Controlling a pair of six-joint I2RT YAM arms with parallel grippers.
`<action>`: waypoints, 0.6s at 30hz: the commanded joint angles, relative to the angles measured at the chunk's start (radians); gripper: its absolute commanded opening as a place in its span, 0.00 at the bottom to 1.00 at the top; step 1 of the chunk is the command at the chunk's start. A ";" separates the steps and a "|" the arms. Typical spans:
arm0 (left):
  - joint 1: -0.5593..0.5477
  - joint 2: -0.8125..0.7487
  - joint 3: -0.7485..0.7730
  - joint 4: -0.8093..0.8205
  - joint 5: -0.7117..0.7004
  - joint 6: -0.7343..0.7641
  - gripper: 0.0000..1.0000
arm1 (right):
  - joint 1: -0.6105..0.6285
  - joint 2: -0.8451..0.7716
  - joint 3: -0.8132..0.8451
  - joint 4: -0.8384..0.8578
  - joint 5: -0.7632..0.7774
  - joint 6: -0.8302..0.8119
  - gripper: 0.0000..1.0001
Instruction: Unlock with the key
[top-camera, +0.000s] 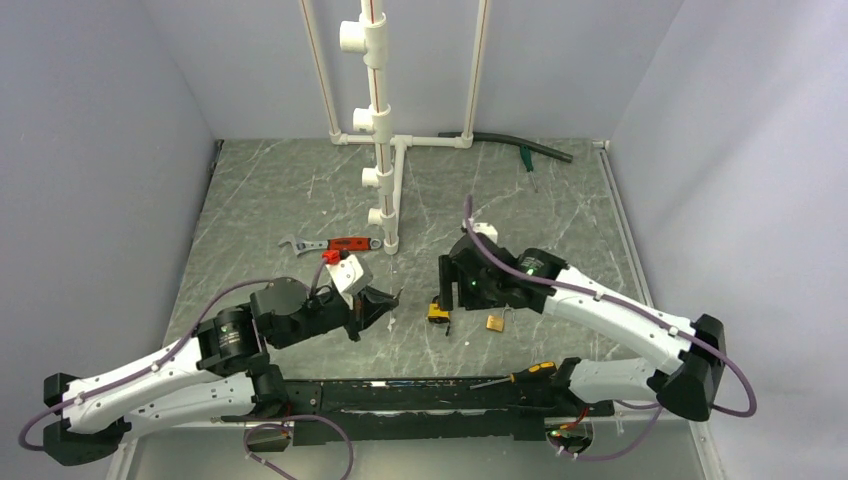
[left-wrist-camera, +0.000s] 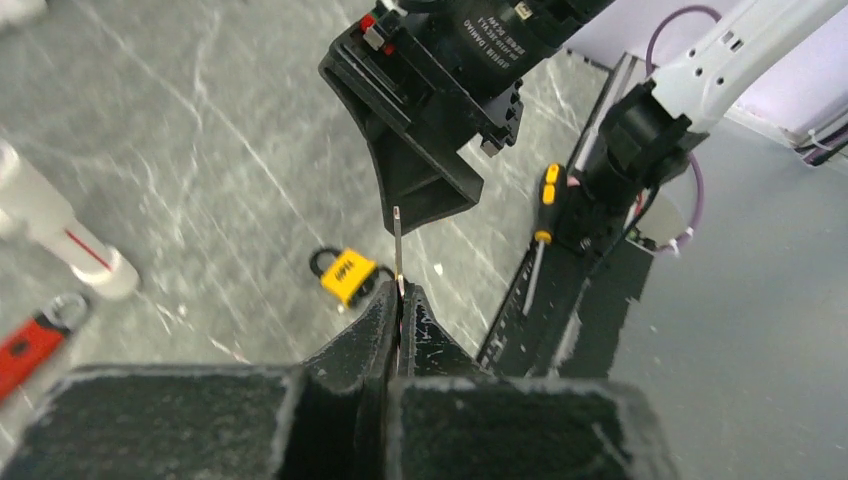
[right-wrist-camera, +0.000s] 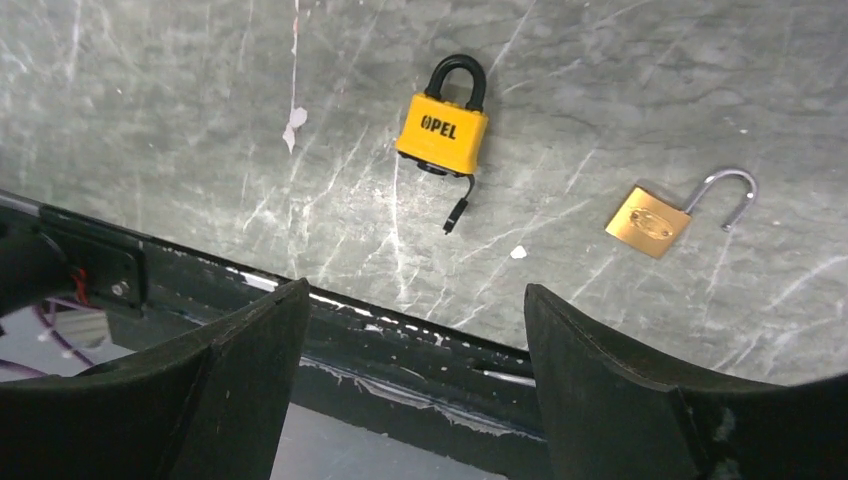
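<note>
Protruding from the clamped left hand (left-wrist-camera: 400, 305), slim silver-grey key (left-wrist-camera: 398, 240).

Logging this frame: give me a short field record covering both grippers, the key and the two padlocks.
left gripper: shut on the key, a thin metal blade sticking out past the fingertips
right gripper: open, holding nothing
yellow padlock: lying flat on the table, shackle closed, no key in it
brass padlock: lying flat beside it, apart, shackle swung open

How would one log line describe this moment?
left gripper: shut on key | right gripper: open, near yellow padlock | yellow padlock: shackle closed, key not inserted
</note>
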 joint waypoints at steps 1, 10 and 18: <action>0.021 -0.013 0.095 -0.197 0.053 -0.203 0.00 | 0.067 0.015 -0.049 0.165 0.048 0.009 0.80; 0.025 -0.009 0.155 -0.348 0.074 -0.296 0.00 | 0.109 0.255 -0.018 0.162 0.152 0.027 0.85; 0.025 -0.043 0.130 -0.395 0.049 -0.352 0.00 | 0.008 0.421 0.019 0.201 0.063 -0.019 0.83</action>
